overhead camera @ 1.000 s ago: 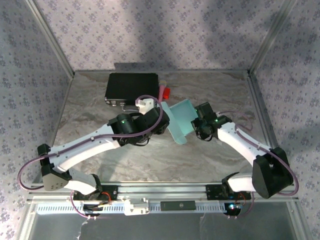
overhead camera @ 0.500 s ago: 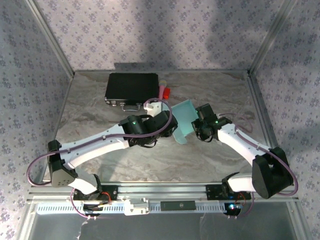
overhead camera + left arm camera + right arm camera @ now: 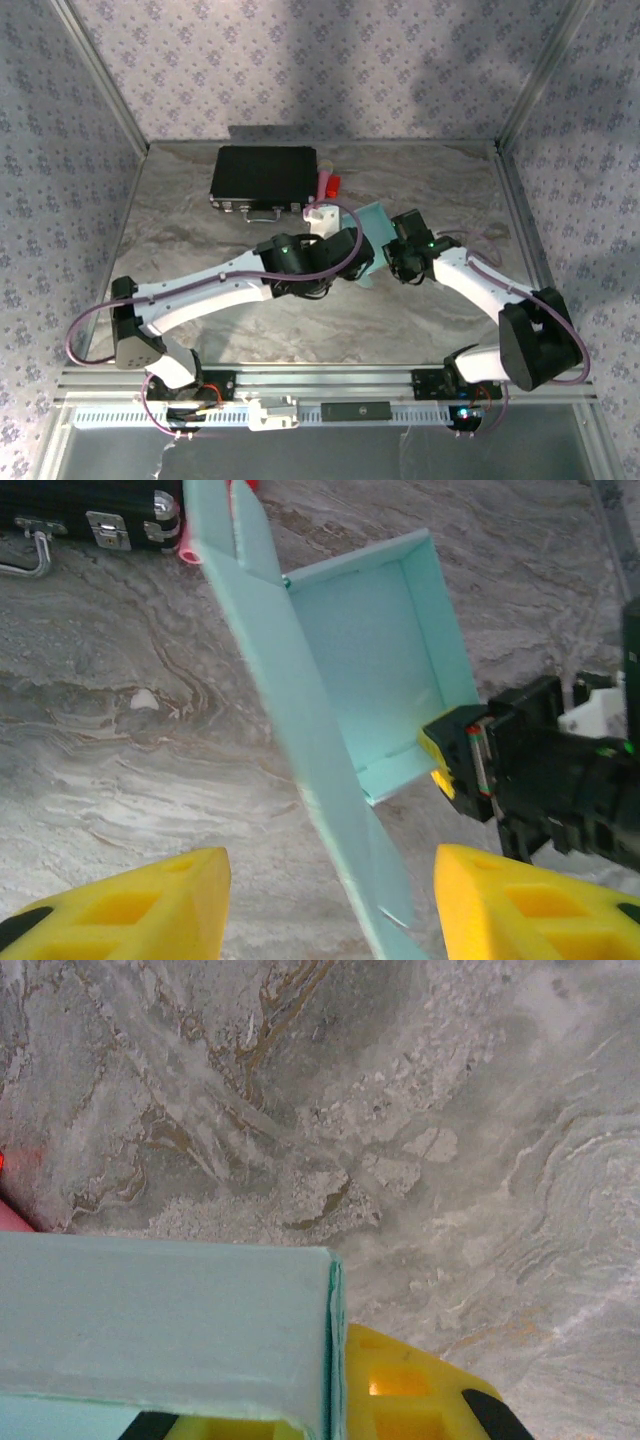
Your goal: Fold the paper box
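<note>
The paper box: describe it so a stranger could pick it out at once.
On the grey marbled table, look just right of the black case at the back, slightly nearer. There is the paper box: pale blue thin card, an open tray with one long flap, the only blue thing there.

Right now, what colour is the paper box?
The paper box is pale blue-green, clearest in the left wrist view.

Paper box [image 3: 370,650]: pale blue card, half-folded open tray, long flap outstretched, tilted, mid table [image 3: 200,200]
</note>
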Tool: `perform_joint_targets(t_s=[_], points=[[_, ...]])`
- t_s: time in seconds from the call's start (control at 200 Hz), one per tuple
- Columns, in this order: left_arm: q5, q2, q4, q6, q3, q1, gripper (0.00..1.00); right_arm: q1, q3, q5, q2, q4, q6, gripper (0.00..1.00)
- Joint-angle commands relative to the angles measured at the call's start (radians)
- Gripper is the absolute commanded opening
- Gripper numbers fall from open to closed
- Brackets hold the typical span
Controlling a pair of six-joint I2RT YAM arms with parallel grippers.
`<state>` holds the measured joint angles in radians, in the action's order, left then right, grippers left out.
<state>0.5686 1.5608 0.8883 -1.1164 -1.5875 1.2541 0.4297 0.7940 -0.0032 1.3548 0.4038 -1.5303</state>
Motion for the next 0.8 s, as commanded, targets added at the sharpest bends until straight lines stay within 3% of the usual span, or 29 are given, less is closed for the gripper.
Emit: perform_joint_targets(t_s=[0.0, 0.195, 0.625, 0.735, 0.8], points=[[0.017, -0.042, 0.038, -0.057, 0.008, 0.002, 0.58, -0.009, -0.01, -0.018, 0.007, -0.016, -0.008, 0.0], [0.023, -0.058, -0.003, -0.051, 0.05, -0.012, 0.59, -0.008, -0.016, -0.029, 0.001, -0.019, -0.006, 0.0], [-0.044, 0.065, -0.072, -0.01, 0.023, -0.065, 0.41, 0.016, -0.012, -0.026, -0.001, -0.004, -0.031, 0.0], [-0.016, 0.076, -0.043, -0.019, -0.002, -0.061, 0.41, 0.02, -0.018, -0.026, 0.0, -0.008, -0.034, 0.0], [0.003, 0.057, -0.035, -0.025, -0.003, -0.051, 0.45, 0.02, -0.019, -0.024, -0.002, -0.007, -0.033, 0.0]])
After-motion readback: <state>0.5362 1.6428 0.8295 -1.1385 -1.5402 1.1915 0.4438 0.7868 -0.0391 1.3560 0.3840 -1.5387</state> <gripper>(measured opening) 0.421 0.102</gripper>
